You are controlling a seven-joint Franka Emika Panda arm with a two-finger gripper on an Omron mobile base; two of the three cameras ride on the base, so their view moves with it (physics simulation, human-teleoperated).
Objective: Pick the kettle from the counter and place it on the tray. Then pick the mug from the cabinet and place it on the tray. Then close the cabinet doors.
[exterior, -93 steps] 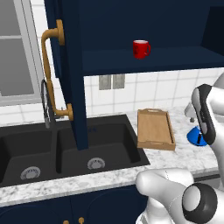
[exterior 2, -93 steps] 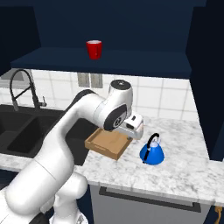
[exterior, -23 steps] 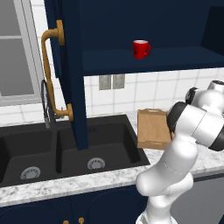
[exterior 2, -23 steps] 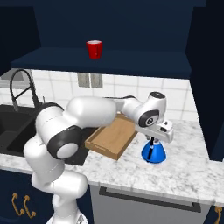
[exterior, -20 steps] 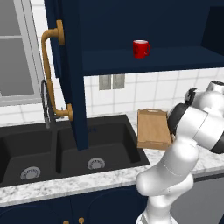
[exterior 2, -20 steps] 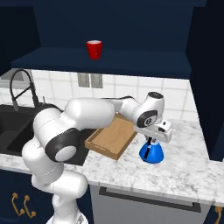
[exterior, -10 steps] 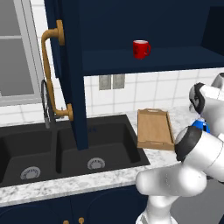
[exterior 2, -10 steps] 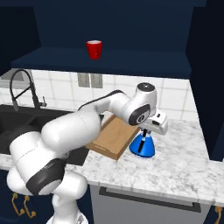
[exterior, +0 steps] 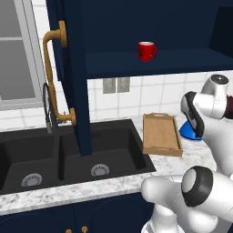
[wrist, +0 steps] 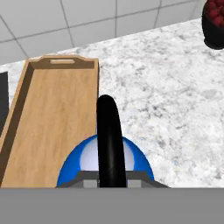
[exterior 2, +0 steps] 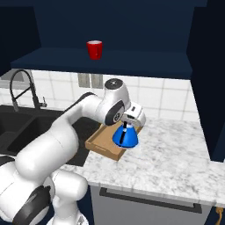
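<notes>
Kettle (exterior 2: 125, 136): hangs under the gripper (exterior 2: 125, 126), over the tray's (exterior 2: 102, 145) right rim and the counter (exterior 2: 176, 162).
Gripper: jaws narrow, clamped on the kettle's black handle (wrist: 110, 135).
Mug (exterior: 146, 50): on cabinet shelf.

Our arm (exterior 2: 74, 127) reaches forward and right, elbow bent, wrist turned down. Our gripper (exterior 2: 125, 126) points downward, jaws closed tight on the black handle of the kettle (exterior 2: 125, 136), holding it from above.
</notes>
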